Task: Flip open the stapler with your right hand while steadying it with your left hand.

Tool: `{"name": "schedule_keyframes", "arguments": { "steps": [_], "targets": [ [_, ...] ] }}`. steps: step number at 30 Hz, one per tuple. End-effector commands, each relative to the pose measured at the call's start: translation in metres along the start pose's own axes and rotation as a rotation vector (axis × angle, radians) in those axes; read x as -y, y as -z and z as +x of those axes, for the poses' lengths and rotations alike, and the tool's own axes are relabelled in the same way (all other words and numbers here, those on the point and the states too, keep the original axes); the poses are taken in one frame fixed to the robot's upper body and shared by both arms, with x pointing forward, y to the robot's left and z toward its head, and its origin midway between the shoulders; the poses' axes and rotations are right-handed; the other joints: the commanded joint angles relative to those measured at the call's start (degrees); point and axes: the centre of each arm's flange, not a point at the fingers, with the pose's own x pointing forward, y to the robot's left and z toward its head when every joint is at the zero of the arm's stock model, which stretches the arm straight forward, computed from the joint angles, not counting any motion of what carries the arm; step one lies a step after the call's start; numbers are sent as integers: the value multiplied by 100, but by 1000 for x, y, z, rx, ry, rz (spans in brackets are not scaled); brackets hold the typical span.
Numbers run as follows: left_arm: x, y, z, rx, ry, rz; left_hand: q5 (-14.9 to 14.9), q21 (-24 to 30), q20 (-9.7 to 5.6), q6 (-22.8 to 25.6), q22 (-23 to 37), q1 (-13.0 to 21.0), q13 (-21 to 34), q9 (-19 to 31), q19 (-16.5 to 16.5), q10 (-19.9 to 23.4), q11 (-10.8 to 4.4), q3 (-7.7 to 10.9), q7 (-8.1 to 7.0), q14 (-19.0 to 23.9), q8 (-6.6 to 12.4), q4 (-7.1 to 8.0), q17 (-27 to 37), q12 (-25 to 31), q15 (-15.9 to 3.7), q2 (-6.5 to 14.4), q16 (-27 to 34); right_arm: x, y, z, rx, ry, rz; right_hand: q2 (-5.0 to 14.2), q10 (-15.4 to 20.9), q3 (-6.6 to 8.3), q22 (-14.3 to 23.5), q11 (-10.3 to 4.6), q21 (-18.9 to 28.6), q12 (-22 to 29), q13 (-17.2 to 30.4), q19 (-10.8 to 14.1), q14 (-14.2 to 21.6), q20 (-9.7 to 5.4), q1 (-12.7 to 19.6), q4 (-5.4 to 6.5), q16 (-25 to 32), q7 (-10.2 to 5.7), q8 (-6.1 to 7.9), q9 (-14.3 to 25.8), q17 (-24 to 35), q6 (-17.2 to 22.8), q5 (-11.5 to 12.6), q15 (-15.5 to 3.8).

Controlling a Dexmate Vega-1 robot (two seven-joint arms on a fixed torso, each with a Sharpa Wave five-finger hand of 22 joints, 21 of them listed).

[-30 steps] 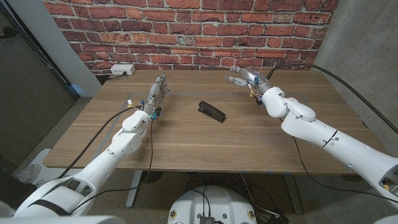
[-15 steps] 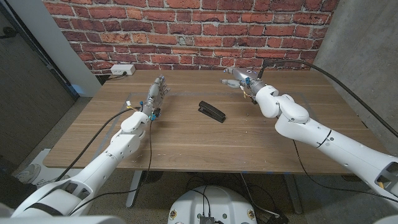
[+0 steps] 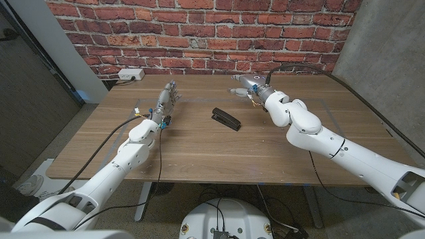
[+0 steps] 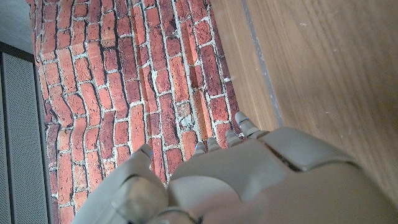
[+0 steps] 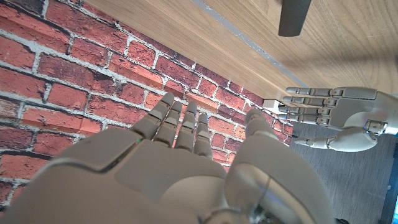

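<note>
Both the left hand (image 3: pixel 169 97) and right hand (image 3: pixel 244 85) seem empty, fingers extended, apart from the closed stapler (image 3: pixel 226 119).

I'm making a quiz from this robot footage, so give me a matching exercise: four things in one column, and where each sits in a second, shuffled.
Things:
1. stapler
2. left hand
3. right hand
4. power strip

Places:
A. by the brick wall
B. mid-table, closed
C. over the table's far edge
D. near the table's left far corner

Pairs: 1-B, 2-D, 3-C, 4-A
</note>
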Motion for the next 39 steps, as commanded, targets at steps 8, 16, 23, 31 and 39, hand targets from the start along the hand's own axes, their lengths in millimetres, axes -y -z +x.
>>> {"name": "schedule_keyframes", "arguments": {
  "steps": [8, 16, 23, 31, 39],
  "targets": [
    [-4, 2, 1, -4, -5, -4, -8, -26, -1, -971, 24, 19, 28, 12, -534, -809, 55, 24, -30, -497, 10, 14, 14, 8, -214, 318, 44, -13, -32, 23, -5, -99, -108, -219, -84, -121, 14, 19, -2, -53, 25, 118, 34, 119, 61, -54, -5, 85, -70, 19, 26, -274, -22, 34],
    [-5, 3, 3, -4, -7, -4, -10, -38, -1, -969, 24, 17, 28, 12, -531, -809, 57, 28, -29, -496, 10, 14, 14, 9, -218, 317, 44, -18, -40, 29, -21, -166, -140, -383, -71, -265, 19, 40, 0, -46, 31, 177, 65, 162, -50, -6, 11, 121, -16, 22, 38, -198, -8, 45],
    [-5, 5, 6, -10, -4, -6, -12, -49, -2, -972, 25, 14, 28, 12, -530, -809, 45, 30, -32, -499, 8, 15, 14, 9, -219, 314, 42, -23, -45, 33, -23, -192, -152, -506, 31, -371, 21, 23, 1, -8, 35, 228, 117, 182, -111, 16, 23, 111, 47, 24, 40, -40, 26, 35],
    [-6, 6, 9, -12, -4, -5, -14, -59, 1, -975, 25, 11, 28, 13, -526, -814, 53, 32, -24, -500, 6, 16, 14, 7, -213, 312, 42, -28, -51, 36, -8, -216, -167, -641, 287, -507, 26, 93, 4, 80, 45, 313, 282, 223, -170, 44, 52, 175, 150, 37, 42, 307, 83, 19],
    [-7, 8, 11, -15, -5, -8, -16, -72, 9, -980, 26, 9, 28, 13, -530, -815, 52, 36, -24, -503, 3, 17, 14, 7, -212, 312, 40, -36, -56, 42, 8, -251, -195, -745, 656, -622, 42, 161, 71, 196, 68, 564, 831, 264, -176, 57, 166, 209, 191, 51, 65, 602, 161, -42]
  ]
}}
